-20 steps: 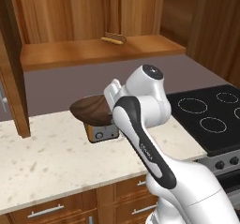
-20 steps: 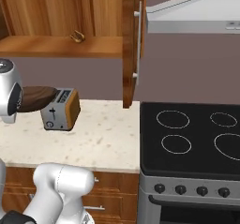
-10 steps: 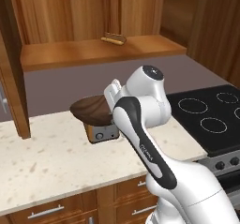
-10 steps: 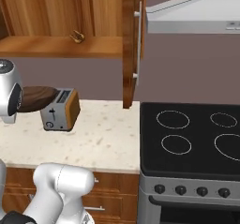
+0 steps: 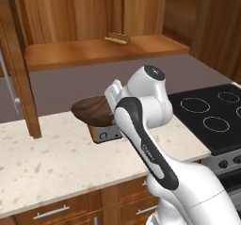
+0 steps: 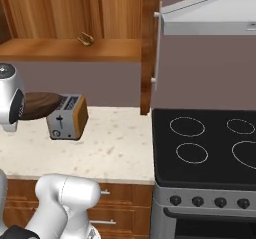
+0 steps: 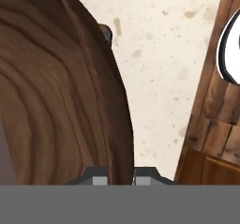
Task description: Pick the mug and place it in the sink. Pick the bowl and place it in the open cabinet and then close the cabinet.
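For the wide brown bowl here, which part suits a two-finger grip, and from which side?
The rim, with one finger inside the wall and one outside. The bowl is too wide to span and its wall thin. The gripper grips its near edge that way, holding it above the counter and toaster.

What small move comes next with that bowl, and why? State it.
Probably carry the bowl left at the same height, as the base moves left. The claw is shut on the bowl's rim, holding it above the toaster, well below the shelf.
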Tool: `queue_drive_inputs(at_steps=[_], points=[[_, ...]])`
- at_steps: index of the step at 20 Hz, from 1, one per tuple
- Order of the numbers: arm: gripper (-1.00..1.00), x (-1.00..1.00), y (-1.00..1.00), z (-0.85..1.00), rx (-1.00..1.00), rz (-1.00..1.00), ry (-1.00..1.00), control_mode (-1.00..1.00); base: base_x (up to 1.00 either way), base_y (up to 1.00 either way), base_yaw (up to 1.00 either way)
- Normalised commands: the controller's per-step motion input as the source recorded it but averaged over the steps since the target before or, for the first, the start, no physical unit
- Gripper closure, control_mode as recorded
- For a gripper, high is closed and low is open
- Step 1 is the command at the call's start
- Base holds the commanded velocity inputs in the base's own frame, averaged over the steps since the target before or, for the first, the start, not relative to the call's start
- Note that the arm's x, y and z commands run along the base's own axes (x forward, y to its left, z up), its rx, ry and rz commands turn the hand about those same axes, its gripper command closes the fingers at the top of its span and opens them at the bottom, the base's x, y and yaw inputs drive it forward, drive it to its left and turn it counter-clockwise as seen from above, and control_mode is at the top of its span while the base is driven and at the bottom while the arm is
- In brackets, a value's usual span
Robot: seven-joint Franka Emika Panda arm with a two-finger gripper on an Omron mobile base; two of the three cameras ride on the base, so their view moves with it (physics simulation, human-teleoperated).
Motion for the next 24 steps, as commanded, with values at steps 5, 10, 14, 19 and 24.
queue_drive_inputs(at_steps=[5,10,14,19,24], points=[[1.0,0.0,0.0,0.0,0.0,0.0,0.0,1.0,0.0,0.38,0.0],[1.0,0.0,0.0,0.0,0.0,0.0,0.0,1.0,0.0,-0.06,0.0],[1.0,0.0,0.0,0.0,0.0,0.0,0.0,1.0,0.0,-0.44,0.01],[1.0,0.0,0.0,0.0,0.0,0.0,0.0,1.0,0.01,-0.16,0.03],[1.0,0.0,0.0,0.0,0.0,0.0,0.0,1.0,0.05,0.4,0.03]])
